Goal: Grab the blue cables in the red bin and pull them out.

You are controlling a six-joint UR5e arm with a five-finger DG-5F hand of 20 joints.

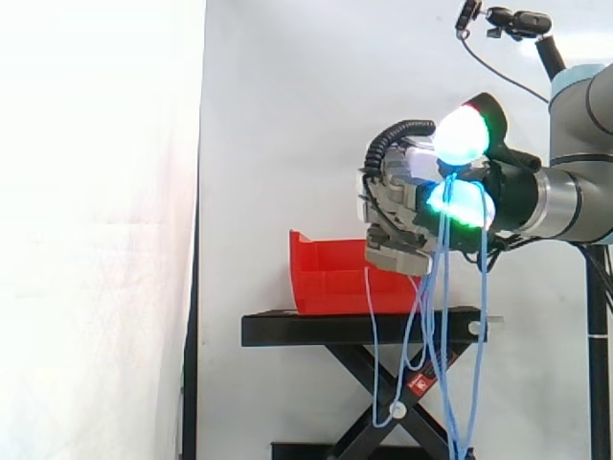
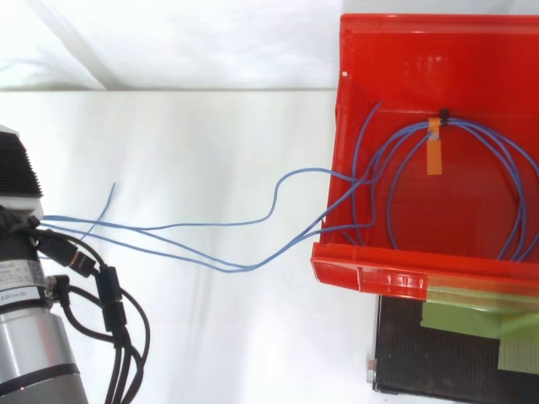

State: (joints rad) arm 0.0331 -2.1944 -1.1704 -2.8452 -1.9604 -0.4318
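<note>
The red bin (image 1: 326,278) stands on a black stand (image 1: 354,329). Seen from above, the red bin (image 2: 370,276) holds loops of blue cables tied by a black tie with an orange tag (image 2: 434,156). Several strands of the blue cables (image 2: 248,267) run out over the bin's left wall and across to my hand (image 2: 15,172) at the left edge. In the side view my hand (image 1: 397,216) hovers just right of and above the bin. Its glowing pads (image 1: 464,134) are apart, and over the lower one lie the blue cables (image 1: 444,287), which hang in long loops below the stand's top.
A white curtain hangs behind the work. Green tape (image 2: 476,318) sits on the black stand (image 2: 438,358) below the bin's front rim. A small camera on a bracket (image 1: 517,21) is above the arm. The stand's scissor legs (image 1: 359,383) are behind the dangling cable loops.
</note>
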